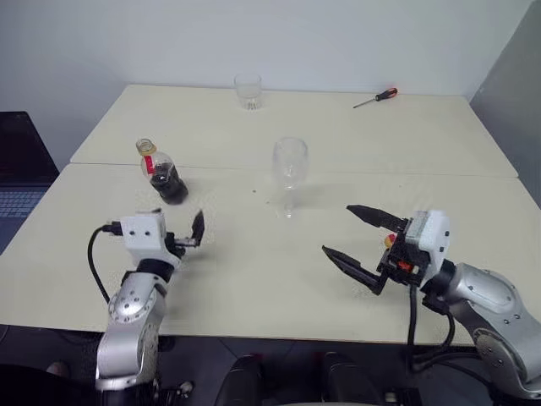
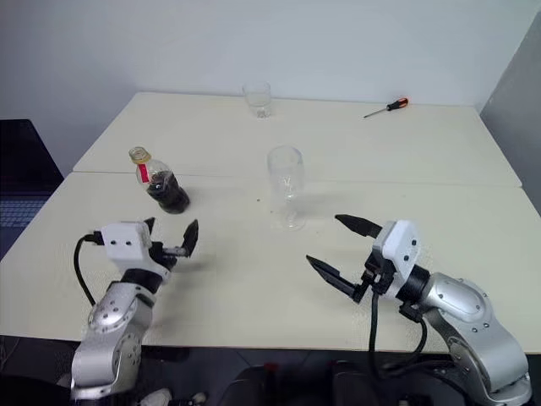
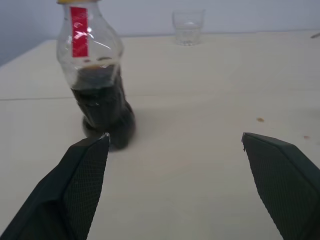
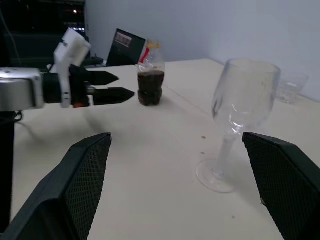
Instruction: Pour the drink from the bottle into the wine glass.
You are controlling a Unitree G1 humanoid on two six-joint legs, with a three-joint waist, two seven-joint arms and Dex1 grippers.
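The bottle (image 1: 161, 173) stands upright on the left of the table, clear with a red label and a yellowish top, the dark drink (image 3: 100, 105) filling its lower half. My left gripper (image 2: 172, 237) hangs open just short of it, pointing at it, with nothing between the fingers. The wine glass (image 1: 289, 173) stands upright near the middle of the table, its clear bowl holding nothing. My right gripper (image 1: 336, 228) is open wide, to the right of the glass and nearer the front, apart from it. The right wrist view shows the glass (image 4: 240, 110), the bottle (image 4: 150, 75) and the left gripper (image 4: 125, 85).
A short clear tumbler (image 1: 248, 90) stands at the far edge of the table (image 1: 254, 288). A red-handled screwdriver (image 1: 376, 98) lies at the far right. A seam runs across between two tabletops. A dark laptop (image 1: 17, 178) sits off the table's left side.
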